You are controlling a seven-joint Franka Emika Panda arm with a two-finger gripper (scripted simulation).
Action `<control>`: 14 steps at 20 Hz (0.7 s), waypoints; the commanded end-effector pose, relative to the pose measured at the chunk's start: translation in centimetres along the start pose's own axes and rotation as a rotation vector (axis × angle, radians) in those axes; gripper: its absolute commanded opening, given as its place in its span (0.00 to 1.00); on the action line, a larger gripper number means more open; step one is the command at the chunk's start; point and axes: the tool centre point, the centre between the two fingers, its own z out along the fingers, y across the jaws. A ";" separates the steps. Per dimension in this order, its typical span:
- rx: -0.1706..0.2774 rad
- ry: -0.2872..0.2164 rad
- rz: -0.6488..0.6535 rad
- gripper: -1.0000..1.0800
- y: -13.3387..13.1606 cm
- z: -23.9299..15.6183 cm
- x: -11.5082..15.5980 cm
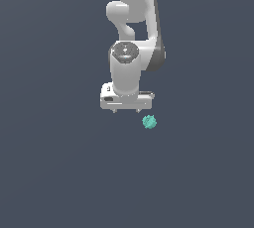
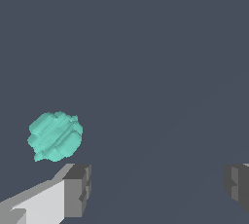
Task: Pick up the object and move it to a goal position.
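In the exterior view the white arm (image 1: 134, 33) comes down from the top of the frame and ends in a wide, flat end effector (image 1: 126, 110) pointing down at a plain dark grey desk (image 1: 54, 172). Only the short stubs of its fingers show under the body, so this view does not tell clearly how far apart they stand. The object (image 1: 149, 121), a small teal-green bumpy lump, lies on the desk just beside the end effector, off toward the exterior view's right and a little nearer the camera, not under the fingers and not touching them. It is much smaller than the end effector. In the wrist view the end effector (image 2: 158, 186) has its two fingers spread wide, one grey-tipped finger (image 2: 73, 189) at one edge of the picture and the other at the opposite edge, with bare desk (image 2: 160, 47) between them. Nothing is held. The object (image 2: 55, 136) lies outside the gap, close to the tip of one finger but clear of it, resting on the desk.
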 end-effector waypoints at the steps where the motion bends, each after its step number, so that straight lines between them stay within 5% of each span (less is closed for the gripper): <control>1: 0.000 0.000 0.000 0.96 0.0 0.0 0.0; 14: 0.024 -0.036 0.053 0.96 0.3 1.6 -0.8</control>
